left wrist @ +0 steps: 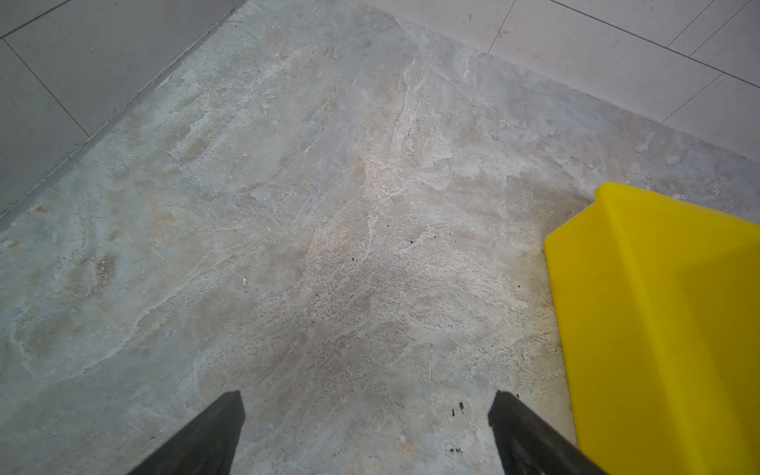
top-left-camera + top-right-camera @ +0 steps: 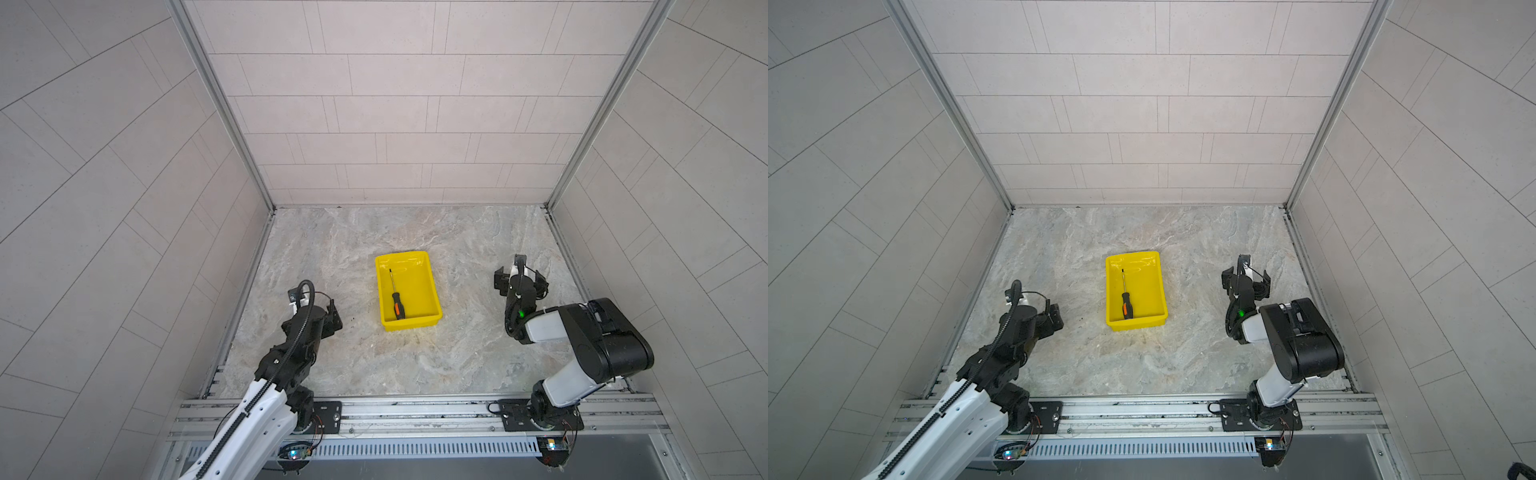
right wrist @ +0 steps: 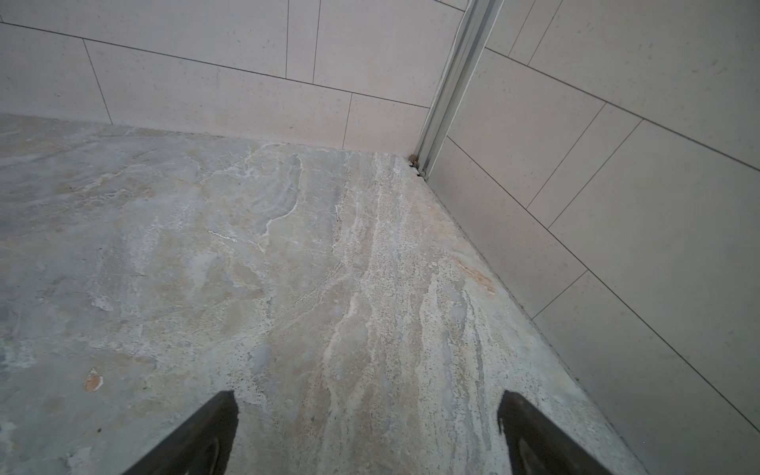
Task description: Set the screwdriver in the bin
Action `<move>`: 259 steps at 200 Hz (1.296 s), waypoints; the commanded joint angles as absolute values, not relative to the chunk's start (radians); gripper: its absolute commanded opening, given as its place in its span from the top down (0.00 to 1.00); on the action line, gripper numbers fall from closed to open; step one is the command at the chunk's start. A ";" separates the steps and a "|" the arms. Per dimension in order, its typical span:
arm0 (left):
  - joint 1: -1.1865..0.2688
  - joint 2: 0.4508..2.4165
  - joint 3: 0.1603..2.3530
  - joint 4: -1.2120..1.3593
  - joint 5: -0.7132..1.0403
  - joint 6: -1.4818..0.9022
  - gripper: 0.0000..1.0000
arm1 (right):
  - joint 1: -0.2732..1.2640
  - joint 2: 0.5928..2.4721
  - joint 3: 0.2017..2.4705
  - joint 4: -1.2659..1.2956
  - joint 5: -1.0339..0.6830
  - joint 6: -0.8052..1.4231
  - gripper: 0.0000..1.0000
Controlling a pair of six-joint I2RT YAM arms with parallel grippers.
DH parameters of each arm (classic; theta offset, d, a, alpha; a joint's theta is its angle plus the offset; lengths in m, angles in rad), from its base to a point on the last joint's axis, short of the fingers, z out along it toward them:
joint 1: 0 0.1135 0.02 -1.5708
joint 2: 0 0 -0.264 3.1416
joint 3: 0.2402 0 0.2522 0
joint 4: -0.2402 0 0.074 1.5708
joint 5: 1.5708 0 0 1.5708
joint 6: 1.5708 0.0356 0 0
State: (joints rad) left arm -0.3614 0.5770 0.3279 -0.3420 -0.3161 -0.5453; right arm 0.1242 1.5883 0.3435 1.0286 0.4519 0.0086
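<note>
- Left wrist view: left gripper [image 1: 368, 407] spread wide, empty, low over the stone tabletop [image 1: 288, 205]; yellow bin [image 1: 658, 329] just beside it.
- Right wrist view: right gripper [image 3: 369, 407] likewise released, holding nothing, well apart from the bin.
- In both top views the screwdriver [image 2: 396, 297] lies flat inside the bin; placement judged complete.
- Next move, by judgement: only drawing both arms clear; each is folded low, one either side of the bin.

The screwdriver [image 2: 397, 301] lies in the bin [image 2: 417, 286], at the middle of the table [image 2: 332, 365].
</note>
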 commanded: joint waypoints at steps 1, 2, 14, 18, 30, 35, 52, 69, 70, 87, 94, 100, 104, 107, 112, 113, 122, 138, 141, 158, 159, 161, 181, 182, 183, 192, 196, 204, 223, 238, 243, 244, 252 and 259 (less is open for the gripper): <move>-0.364 0.633 0.334 -0.295 -0.360 -0.556 0.00 | 0.128 1.595 0.337 1.055 0.451 0.012 0.01; -0.365 0.639 0.336 -0.296 -0.365 -0.559 0.00 | 0.129 1.594 0.337 1.053 0.452 0.012 0.01; -0.365 0.694 0.384 -0.328 -0.423 -0.592 0.00 | 0.128 1.594 0.337 1.051 0.452 0.013 0.01; -0.365 0.713 0.399 -0.334 -0.440 -0.599 0.00 | 0.129 1.595 0.337 1.054 0.452 0.012 0.01; -0.365 0.769 0.457 -0.344 -0.491 -0.611 0.00 | 0.128 1.594 0.338 1.052 0.453 0.013 0.01; -0.365 0.818 0.488 -0.343 -0.509 -0.604 0.00 | 0.128 1.594 0.336 1.052 0.452 0.012 0.01; -0.365 0.930 0.610 -0.340 -0.572 -0.551 0.00 | 0.128 1.594 0.337 1.053 0.453 0.011 0.01; -0.364 1.047 0.700 -0.254 -0.614 -0.419 0.00 | 0.128 1.594 0.336 1.053 0.452 0.012 0.01; -0.364 1.054 0.704 -0.247 -0.617 -0.411 0.00 | 0.128 1.594 0.337 1.052 0.452 0.011 0.01; -0.362 1.150 0.742 -0.120 -0.698 -0.307 0.00 | 0.129 1.594 0.337 1.053 0.452 0.012 0.01; -0.360 1.184 0.738 -0.039 -0.708 -0.247 0.00 | 0.129 1.594 0.338 1.053 0.452 0.012 0.01; -0.353 1.208 0.727 0.032 -0.704 -0.184 0.00 | 0.129 1.594 0.337 1.054 0.452 0.012 0.01; -0.348 1.225 0.714 0.080 -0.692 -0.139 0.00 | 0.129 1.594 0.337 1.052 0.452 0.012 0.01; -0.344 1.239 0.705 0.125 -0.680 -0.102 0.00 | 0.129 1.594 0.337 1.053 0.452 0.012 0.01; -0.334 1.259 0.684 0.194 -0.652 -0.042 0.00 | 0.128 1.594 0.336 1.052 0.452 0.011 0.01; -0.332 1.265 0.680 0.206 -0.648 -0.031 0.00 | 0.129 1.594 0.336 1.052 0.452 0.012 0.01; -0.314 1.298 0.643 0.315 -0.616 0.046 0.00 | 0.128 1.594 0.336 1.052 0.452 0.012 0.01; -0.276 1.331 0.587 0.423 -0.579 0.104 0.00 | 0.128 1.594 0.336 1.052 0.452 0.011 0.01; -0.266 1.333 0.581 0.427 -0.571 0.100 0.00 | 0.129 1.594 0.337 1.053 0.452 0.012 0.01; -0.209 1.338 0.558 0.416 -0.517 0.033 0.00 | 0.129 1.594 0.337 1.051 0.452 0.012 0.01; -0.205 1.339 0.557 0.417 -0.515 0.027 0.00 | 0.129 1.594 0.337 1.052 0.452 0.011 0.01; -0.199 1.340 0.553 0.417 -0.512 0.013 0.00 | 0.128 1.594 0.336 1.051 0.452 0.011 0.01; -0.175 1.383 0.505 0.520 -0.468 -0.007 0.00 | 0.128 1.594 0.337 1.052 0.452 0.012 0.01; -0.175 1.386 0.501 0.529 -0.465 -0.003 0.00 | 0.128 1.595 0.337 1.052 0.452 0.011 0.01; -0.176 1.390 0.499 0.537 -0.463 0.000 0.00 | 0.128 1.594 0.337 1.052 0.452 0.011 0.01; -0.175 1.432 0.471 0.630 -0.440 0.032 0.00 | 0.128 1.594 0.337 1.052 0.452 0.012 0.01; -0.176 1.453 0.461 0.677 -0.439 0.038 0.00 | 0.128 1.594 0.337 1.051 0.452 0.012 0.01; -0.175 1.492 0.450 0.756 -0.451 0.054 0.00 | 0.129 1.594 0.337 1.052 0.452 0.012 0.01; -0.170 1.551 0.434 0.862 -0.480 0.057 0.00 | 0.128 1.594 0.337 1.052 0.452 0.013 0.01; -0.142 1.548 0.443 0.824 -0.456 0.012 0.00 | 0.129 1.594 0.337 1.052 0.451 0.014 0.01; -0.128 1.550 0.447 0.822 -0.434 0.004 0.00 | 0.127 1.594 0.337 1.052 0.452 0.014 0.01; -0.126 1.550 0.447 0.819 -0.430 0.002 0.00 | 0.127 1.594 0.338 1.052 0.453 0.014 0.01; -0.103 1.548 0.455 0.790 -0.399 -0.024 0.00 | 0.129 1.594 0.338 1.052 0.452 0.013 0.01; -0.078 1.549 0.455 0.787 -0.365 -0.044 0.00 | 0.128 1.594 0.337 1.051 0.452 0.015 0.01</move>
State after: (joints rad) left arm -0.1375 1.5558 0.4412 0.7219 -0.4442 0.0166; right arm 0.1242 1.5890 0.3435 1.0363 0.4511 0.0086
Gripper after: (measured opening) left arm 0.999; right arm 0.994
